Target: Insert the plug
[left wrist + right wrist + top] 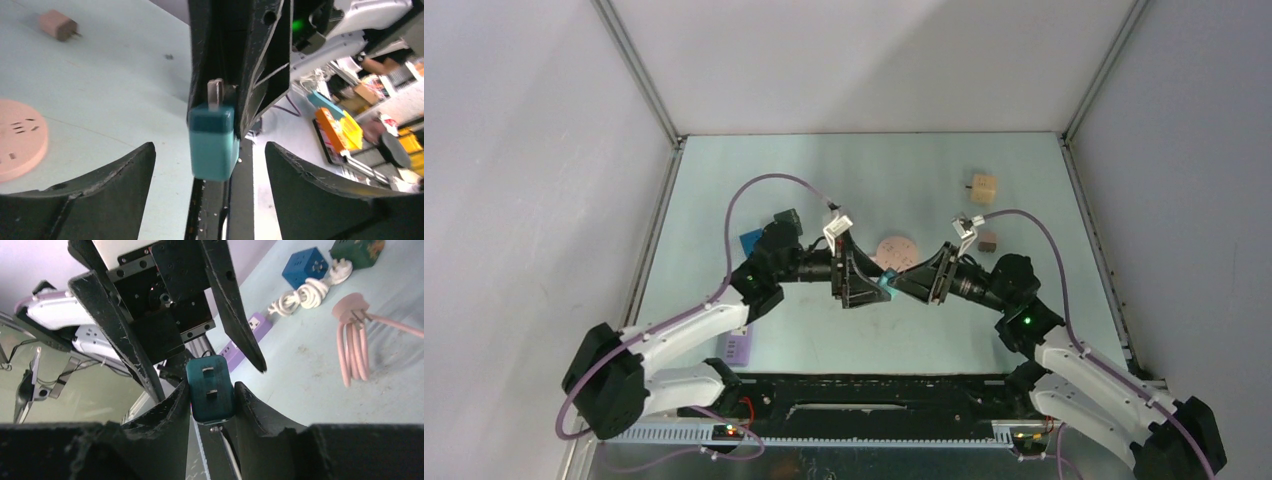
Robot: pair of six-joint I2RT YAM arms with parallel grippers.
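Note:
A teal plug [885, 287] hangs in mid-air between the two arms. My right gripper [210, 386] is shut on the teal plug [210, 395], its two metal prongs facing that wrist camera. My left gripper [209, 150] is open, its fingers [107, 182] spread on either side of the plug [212, 145] without touching it. In the top view the left gripper [866, 284] and right gripper [906, 282] meet tip to tip. A round pink socket [896, 250] lies on the table just behind them and also shows in the left wrist view [17, 137].
A tan cube [984, 187] and a small brown adapter [987, 240] sit at the back right. A blue cube socket [305, 265], a green cube [357, 249], a coiled white cord [302, 294], a pink cable [352, 340] and a purple power strip [737, 348] lie on the left.

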